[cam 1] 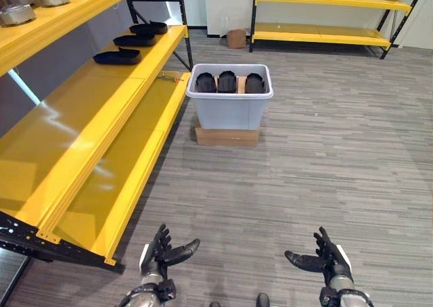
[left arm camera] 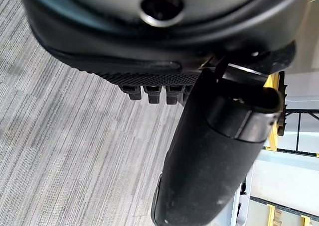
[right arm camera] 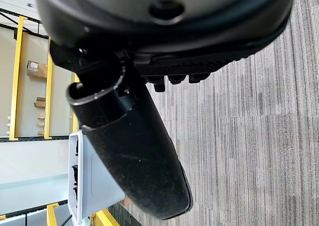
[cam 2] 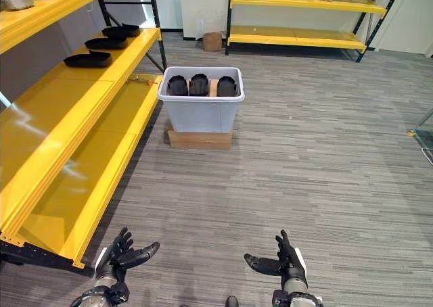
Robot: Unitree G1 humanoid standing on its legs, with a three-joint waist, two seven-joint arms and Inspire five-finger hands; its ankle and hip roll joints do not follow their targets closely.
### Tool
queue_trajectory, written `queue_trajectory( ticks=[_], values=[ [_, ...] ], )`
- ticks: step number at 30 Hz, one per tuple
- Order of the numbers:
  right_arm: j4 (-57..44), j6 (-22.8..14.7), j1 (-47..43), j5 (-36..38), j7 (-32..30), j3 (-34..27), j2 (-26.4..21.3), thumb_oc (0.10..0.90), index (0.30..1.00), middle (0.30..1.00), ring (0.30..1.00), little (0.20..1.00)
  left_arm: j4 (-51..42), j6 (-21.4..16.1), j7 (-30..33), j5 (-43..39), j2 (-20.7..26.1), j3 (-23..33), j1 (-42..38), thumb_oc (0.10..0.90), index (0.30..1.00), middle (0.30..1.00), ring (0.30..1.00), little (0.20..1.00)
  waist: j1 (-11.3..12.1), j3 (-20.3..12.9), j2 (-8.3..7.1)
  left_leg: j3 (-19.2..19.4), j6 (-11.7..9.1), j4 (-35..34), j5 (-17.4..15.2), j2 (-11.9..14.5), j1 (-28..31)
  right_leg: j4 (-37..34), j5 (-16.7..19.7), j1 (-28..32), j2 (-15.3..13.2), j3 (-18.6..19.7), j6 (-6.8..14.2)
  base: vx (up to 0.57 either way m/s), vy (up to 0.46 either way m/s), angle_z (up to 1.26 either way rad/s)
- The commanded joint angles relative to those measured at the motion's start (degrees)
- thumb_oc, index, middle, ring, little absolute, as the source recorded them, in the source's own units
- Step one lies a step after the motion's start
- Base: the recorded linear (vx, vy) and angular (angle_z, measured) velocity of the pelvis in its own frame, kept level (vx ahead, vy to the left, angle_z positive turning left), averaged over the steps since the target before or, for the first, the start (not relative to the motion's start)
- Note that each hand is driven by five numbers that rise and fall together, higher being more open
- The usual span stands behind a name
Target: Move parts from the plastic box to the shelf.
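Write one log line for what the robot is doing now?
left hand: open, empty | right hand: open, empty | black parts: in plastic box

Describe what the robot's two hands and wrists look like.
The left robot hand and right robot hand are dark, with slender black fingers and a thick, rounded black thumb. Each has a white panel along its outer edge. Silver-grey metal wrists sit below them.

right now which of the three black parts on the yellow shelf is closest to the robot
The black part at the front of the row on the yellow shelf; the other two lie farther back along it.
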Motion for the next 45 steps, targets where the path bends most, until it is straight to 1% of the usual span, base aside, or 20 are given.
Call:
queue_trajectory(
  ticks=[1, 9, 11, 12, 13, 14, 18, 19, 20, 23, 24, 27, 30, 32, 33, 35, 39, 41, 42, 45],
  values=[
    [-3.6, -3.8, -4.0, 0.0, 0.2, 0.0, -2.1, 0.900, 1.000, 1.000, 1.000, 1.000, -3.9, -5.0, -0.1, 0.7, 1.4, 3.6, -3.5, 0.900, 1.000, 1.000, 1.000, 1.000, -0.8, -1.0, -0.06, 1.1, -4.4, -0.2, -1.7, 5.4, 0.9, 0.0, -6.0, 3.1, -1.4, -1.3, 4.0, 0.00, 0.000, 0.00],
    [-3.4, -3.8, -4.4, -0.2, 0.3, -0.1, -2.2, 0.900, 1.000, 1.000, 1.000, 1.000, -3.9, -5.0, -0.4, 0.9, 1.7, 3.7, -3.7, 0.900, 1.000, 1.000, 1.000, 1.000, -0.5, -0.8, -0.31, 1.5, -4.1, 0.2, -2.0, 5.3, 0.9, 0.0, -5.8, 3.1, -1.8, -1.3, 4.2, 0.00, 0.006, 0.00],
    [-3.7, -3.8, -5.1, -0.4, 0.5, -0.5, -2.5, 0.900, 1.000, 1.000, 1.000, 1.000, -3.8, -5.1, -0.6, 1.3, 2.2, 3.9, -4.3, 0.900, 1.000, 1.000, 1.000, 1.000, -0.4, -0.3, -0.81, 1.5, -3.7, 3.7, -3.6, 4.9, -0.8, 0.7, -6.0, 3.2, -2.4, -1.8, 4.3, -0.03, 0.056, -0.01],
    [-3.6, -4.0, -6.6, -0.9, 0.6, -0.7, -3.2, 0.900, 1.000, 1.000, 1.000, 1.000, -3.6, -5.5, -0.3, 0.6, 2.4, 4.0, -5.1, 0.900, 1.000, 1.000, 1.000, 1.000, -0.1, 0.6, -0.69, 1.0, -2.7, 6.7, -4.8, 4.1, -3.2, 4.8, -6.8, 0.9, -3.5, -1.8, 4.5, -0.05, 0.090, -0.01],
    [-3.6, -4.0, -6.7, -0.9, 0.6, -0.7, -3.2, 0.900, 1.000, 1.000, 1.000, 1.000, -3.6, -5.5, -0.3, 0.6, 2.4, 4.0, -5.2, 0.900, 1.000, 1.000, 1.000, 1.000, -0.2, 0.4, -0.69, 1.0, -2.7, 7.0, -4.9, 4.1, -3.6, 5.2, -7.0, 0.5, -3.6, -1.7, 4.6, -0.07, 0.217, 0.01],
    [-4.5, -4.2, -7.0, 0.1, 0.7, -1.0, -2.9, 0.900, 1.000, 1.000, 1.000, 1.000, -3.9, -5.7, 0.3, -0.1, 2.5, 4.5, -5.2, 0.900, 1.000, 1.000, 1.000, 1.000, -0.2, 0.7, -0.11, 0.2, -1.6, 6.2, -4.9, 3.2, -4.2, 9.4, -7.5, -2.4, -4.2, -0.7, 5.1, -0.02, 0.131, 0.03],
    [-4.8, -4.3, -7.1, 0.7, 0.7, -1.2, -2.5, 0.900, 1.000, 1.000, 1.000, 1.000, -4.0, -5.6, 0.4, 0.1, 2.8, 4.6, -5.5, 0.900, 1.000, 1.000, 1.000, 1.000, -0.2, 0.9, 0.28, -0.4, -0.6, 6.3, -5.4, 2.2, -4.5, 13.8, -8.0, -4.8, -5.1, -0.6, 5.6, 0.00, 0.127, 0.03],
    [-5.1, -4.2, -7.0, 0.8, 0.9, -1.3, -2.4, 0.900, 1.000, 1.000, 1.000, 1.000, -3.9, -5.5, 0.3, 0.1, 2.9, 4.5, -5.4, 0.900, 1.000, 1.000, 1.000, 1.000, -0.4, 1.3, 0.44, -0.6, -0.1, 6.4, -5.5, 1.8, -4.4, 16.3, -7.6, -6.1, -5.5, -0.3, 5.7, -0.01, 0.259, 0.08],
    [-3.9, -4.4, -6.8, 0.8, 0.8, -1.2, -1.9, 0.900, 1.000, 1.000, 1.000, 1.000, -3.2, -5.4, 0.0, -0.1, 3.2, 3.8, -6.0, 0.900, 1.000, 1.000, 1.000, 1.000, -1.5, 3.5, 0.90, -1.4, 1.7, 6.7, -6.2, -0.1, -3.4, 26.5, -1.7, -10.7, -7.2, 2.1, 6.0, -0.01, 0.260, 0.05],
    [-3.6, -4.5, -6.9, 1.1, 0.6, -1.0, -1.7, 0.900, 1.000, 1.000, 1.000, 1.000, -3.2, -5.5, 0.0, 0.0, 3.6, 3.6, -6.4, 0.900, 1.000, 1.000, 1.000, 1.000, -1.7, 3.9, 1.28, -1.5, 1.9, 6.4, -6.1, -0.1, -3.4, 28.7, -1.4, -12.5, -6.7, 2.6, 5.5, 0.00, 0.142, 0.30],
    [-3.5, -4.8, -6.7, 1.3, 0.5, -0.8, -1.4, 0.900, 1.000, 1.000, 1.000, 1.000, -4.1, -5.5, 0.2, 0.7, 3.8, 3.9, -6.8, 0.900, 1.000, 1.000, 1.000, 1.000, -1.7, 4.5, 2.20, -1.0, 2.4, 6.2, -6.7, -0.2, -2.5, 31.4, -2.4, -14.3, -6.8, 0.3, 4.9, 0.09, 0.115, 0.14],
    [-3.3, -4.8, -6.6, 2.3, 0.5, -1.0, -1.2, 0.900, 1.000, 1.000, 1.000, 1.000, -4.4, -5.6, -0.3, 1.3, 3.6, 3.7, -7.6, 0.900, 1.000, 1.000, 1.000, 1.000, -3.2, 4.4, 2.21, -1.8, 2.1, 4.5, -7.1, -1.4, -0.6, 25.2, -4.4, -17.7, -2.6, 0.3, 4.1, 0.15, 0.052, -0.18],
    [-3.2, -4.8, -6.2, 2.6, 0.6, -1.0, -1.5, 0.900, 1.000, 1.000, 1.000, 1.000, -4.3, -5.7, -0.9, 1.8, 3.3, 3.7, -7.2, 0.900, 1.000, 1.000, 1.000, 1.000, -3.7, 4.5, 1.80, -1.8, 1.6, 3.0, -8.1, -2.1, 1.7, 14.7, -1.4, -17.6, -3.6, -0.5, 5.1, 0.20, -0.043, 0.18],
    [-3.3, -4.8, -6.2, 2.4, 0.5, -1.2, -1.6, 0.900, 1.000, 1.000, 1.000, 1.000, -4.4, -5.7, -0.9, 2.0, 3.2, 3.5, -7.2, 0.900, 1.000, 1.000, 1.000, 1.000, -4.1, 4.7, 1.99, -2.0, 1.4, 3.0, -8.7, -2.1, 2.5, 11.7, 0.1, -18.7, -3.3, 0.1, 5.5, 0.20, -0.047, 0.06],
    [-3.6, -4.6, -5.9, 2.0, 0.5, -1.5, -1.8, 0.900, 1.000, 1.000, 1.000, 1.000, -4.2, -5.8, -1.2, 2.1, 3.2, 3.3, -7.2, 0.900, 1.000, 1.000, 1.000, 1.000, -4.7, 5.3, 1.81, -2.3, 0.8, 3.5, -10.0, -2.2, 3.8, 8.6, 1.7, -19.4, -3.9, 0.3, 6.5, 0.23, -0.063, -0.02],
    [-3.8, -4.5, -4.5, 2.0, 0.8, -1.9, -1.7, 0.900, 1.000, 1.000, 1.000, 1.000, -3.6, -5.7, -1.9, 2.7, 2.7, 2.5, -7.5, 0.900, 1.000, 1.000, 1.000, 1.000, -5.3, 4.6, 1.44, -2.6, 0.2, 3.7, -11.4, -2.4, 5.5, 8.5, 2.0, -18.2, -4.0, -0.5, 6.3, 0.31, -0.105, 0.19],
    [-3.5, -4.6, -4.5, 2.3, 0.7, -2.1, -1.8, 0.900, 1.000, 1.000, 1.000, 1.000, -3.3, -5.8, -2.1, 3.1, 2.2, 1.6, -7.9, 0.900, 1.000, 1.000, 1.000, 1.000, -5.7, 3.7, 1.63, -3.1, 0.1, 3.4, -11.5, -2.1, 6.5, 8.7, 2.6, -17.5, -3.6, -0.9, 5.7, 0.14, -0.065, 0.52],
    [-3.7, -4.7, -4.8, 2.7, 0.9, -2.5, -2.4, 0.900, 1.000, 1.000, 1.000, 1.000, -3.2, -5.9, -2.2, 2.7, 2.2, 0.5, -9.1, 0.900, 1.000, 1.000, 1.000, 1.000, -6.5, 2.8, 2.34, -3.7, -1.0, 3.4, -11.7, -0.6, 7.1, 10.9, 1.1, -17.6, -3.1, -1.7, 4.9, 0.30, -0.187, 0.14],
    [-4.2, -4.9, -5.1, 2.8, 0.6, -3.0, -3.1, 0.900, 1.000, 1.000, 1.000, 1.000, -3.0, -6.0, -2.1, 2.5, 2.1, -0.2, -10.0, 0.900, 1.000, 1.000, 1.000, 1.000, -6.9, 2.1, 2.85, -3.7, -1.8, 4.2, -12.0, 0.7, 7.6, 13.0, -0.9, -17.9, -2.8, -3.0, 4.0, 0.30, -0.201, 0.15],
    [-4.6, -5.3, -5.8, 3.3, -0.1, -3.5, -3.9, 0.900, 1.000, 1.000, 1.000, 1.000, -2.6, -6.0, -1.4, 1.9, 1.5, -1.0, -11.1, 0.900, 1.000, 1.000, 1.000, 1.000, -7.4, 1.8, 2.91, -3.0, -3.7, 8.6, -11.3, 2.3, 6.5, 13.8, -3.2, -17.2, -2.0, -4.1, 2.7, 0.25, -0.199, 0.53]
  ],
)
